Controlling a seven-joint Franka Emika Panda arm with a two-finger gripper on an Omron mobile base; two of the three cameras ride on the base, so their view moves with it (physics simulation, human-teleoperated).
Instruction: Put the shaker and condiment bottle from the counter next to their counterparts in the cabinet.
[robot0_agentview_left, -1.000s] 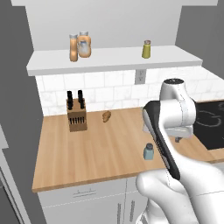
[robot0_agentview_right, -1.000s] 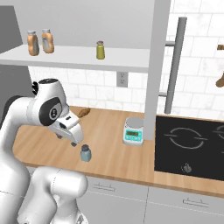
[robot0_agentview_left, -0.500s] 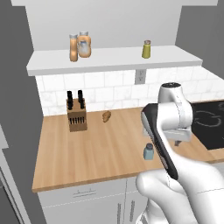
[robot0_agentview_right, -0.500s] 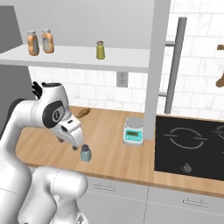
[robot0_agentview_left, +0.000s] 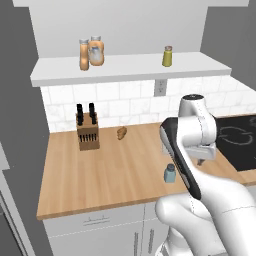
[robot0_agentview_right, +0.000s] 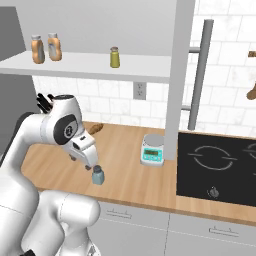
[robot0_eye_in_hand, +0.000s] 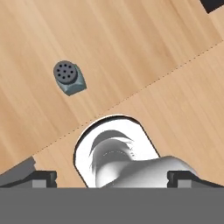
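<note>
The gripper (robot0_eye_in_hand: 112, 176) had dropped lower over the bench (robot0_agentview_left: 115, 175) within the second, jaws wide apart and empty, nearing the shaker (robot0_agentview_right: 98, 175) standing just beside it. The condiment bottle (robot0_agentview_left: 84, 55) already stood in the cabinet (robot0_agentview_left: 130, 70).

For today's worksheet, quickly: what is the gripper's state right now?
Gripper: open, holding nothing; it hangs above the counter, with the shaker standing apart from it.

The shaker (robot0_agentview_left: 170, 173) stands on the counter (robot0_agentview_left: 100, 175) just below my arm; bottles sit far up-left on the cabinet (robot0_agentview_left: 125, 70) shelf.
</note>
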